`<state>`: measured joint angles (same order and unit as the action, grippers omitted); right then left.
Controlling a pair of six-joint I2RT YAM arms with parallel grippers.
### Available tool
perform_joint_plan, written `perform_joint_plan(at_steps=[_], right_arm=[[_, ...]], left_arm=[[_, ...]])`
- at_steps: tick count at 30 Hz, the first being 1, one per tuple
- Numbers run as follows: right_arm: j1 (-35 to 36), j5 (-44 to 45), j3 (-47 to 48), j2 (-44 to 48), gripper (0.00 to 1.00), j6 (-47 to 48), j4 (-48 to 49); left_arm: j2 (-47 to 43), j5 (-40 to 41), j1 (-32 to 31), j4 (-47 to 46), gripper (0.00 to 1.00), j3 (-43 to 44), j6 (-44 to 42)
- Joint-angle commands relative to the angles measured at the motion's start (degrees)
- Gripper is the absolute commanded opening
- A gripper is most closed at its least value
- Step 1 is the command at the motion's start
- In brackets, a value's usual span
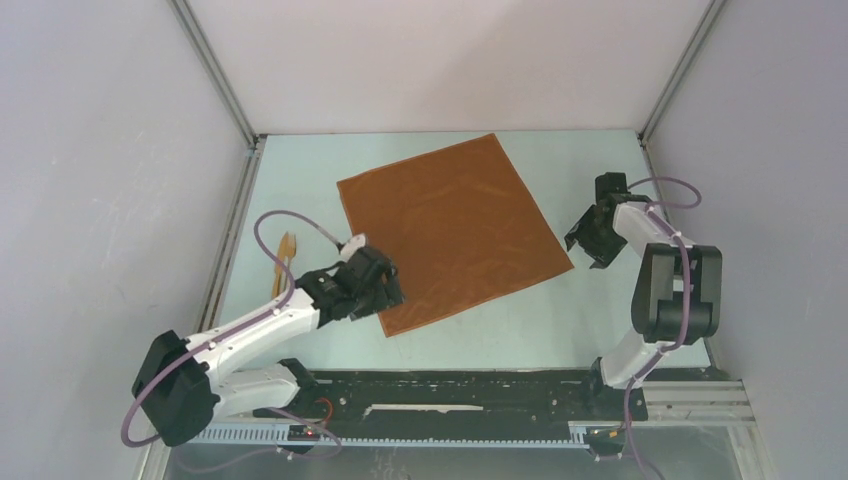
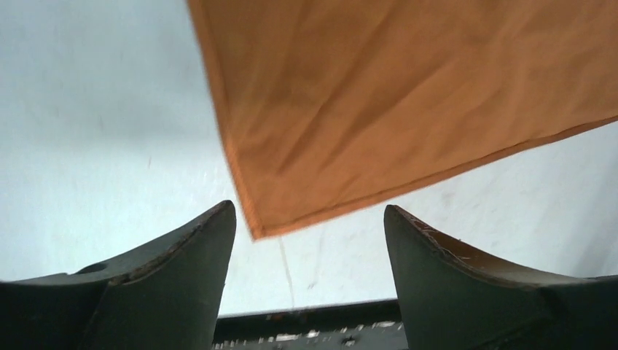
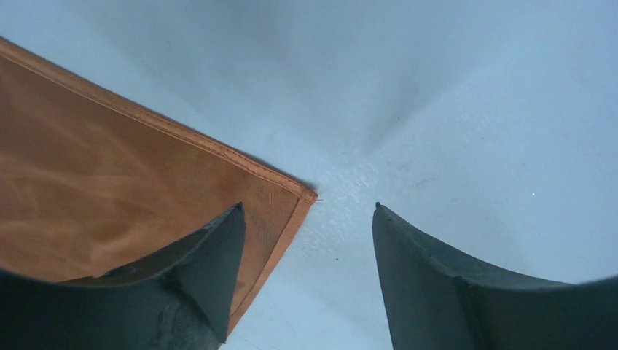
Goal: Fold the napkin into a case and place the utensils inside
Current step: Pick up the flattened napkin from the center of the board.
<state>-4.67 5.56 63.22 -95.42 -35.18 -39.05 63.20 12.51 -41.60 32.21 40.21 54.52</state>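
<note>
Napkin (image 1: 455, 232) lies unfolded, flat; utensils (image 1: 287, 262), apparently wooden, lie apart leftward.

1 high camera shows you the whole table (image 1: 560, 320) from above; your 2 wrist cameras look down close, each sharing a napkin (image 1: 450, 230) corner.

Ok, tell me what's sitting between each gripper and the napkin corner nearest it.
Nothing visible. The left gripper, fingers open, frames the near corner of the napkin, with only table between. The right gripper, also open, hangs at the right-hand corner, one finger over the cloth edge.
</note>
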Motion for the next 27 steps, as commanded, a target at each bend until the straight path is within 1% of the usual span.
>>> perform_joint_plan(at_steps=[1, 4, 7, 9, 11, 16, 19, 20, 21, 24, 27], right_arm=[[0.5, 1.4, 2.7, -3.2, 0.68, 1.3, -3.6], [1.2, 1.5, 4.6, -4.8, 0.65, 2.3, -5.0], [2.5, 1.2, 4.9, -5.7, 0.64, 2.3, -5.2], [3.3, 1.8, 5.5, -6.8, 0.63, 2.6, -6.4], [4.4, 2.6, 6.5, -7.7, 0.63, 3.0, -7.0], [4.5, 2.4, 7.2, -10.2, 0.6, 3.4, -7.8], [6.2, 3.0, 8.4, -12.4, 0.58, 4.0, -8.9], [6.4, 3.2, 8.9, -13.1, 0.57, 4.2, -9.2], [6.5, 3.9, 9.3, -13.6, 0.57, 4.3, -9.4], [6.3, 3.9, 10.2, -15.2, 0.55, 4.9, -9.7], [6.0, 3.4, 10.1, -16.9, 0.51, 5.4, -8.9]], left_arm=[[0.0, 3.3, -6.5, 9.7, 0.81, -0.6, 14.1], [-0.3, 4.0, -8.6, 12.7, 0.82, -0.4, 18.6], [-0.4, 6.2, -8.6, 17.3, 0.83, 0.2, 23.9], [0.1, 8.0, -8.6, 20.5, 0.83, 1.7, 25.6], [0.0, 9.6, -8.6, 21.7, 0.84, 1.9, 27.1], [-0.4, 8.8, -8.5, 20.8, 0.86, 1.3, 28.6], [-0.2, 9.4, -8.2, 23.1, 0.93, 1.9, 31.0], [0.2, 9.7, -7.8, 24.5, 0.97, 2.6, 32.0], [0.6, 10.2, -7.5, 25.7, 0.99, 3.2, 32.2], [1.4, 9.8, -6.3, 27.3, 1.0, 4.2, 32.4], [1.3, 8.1, -5.5, 25.3, 1.0, 3.3, 31.7]])
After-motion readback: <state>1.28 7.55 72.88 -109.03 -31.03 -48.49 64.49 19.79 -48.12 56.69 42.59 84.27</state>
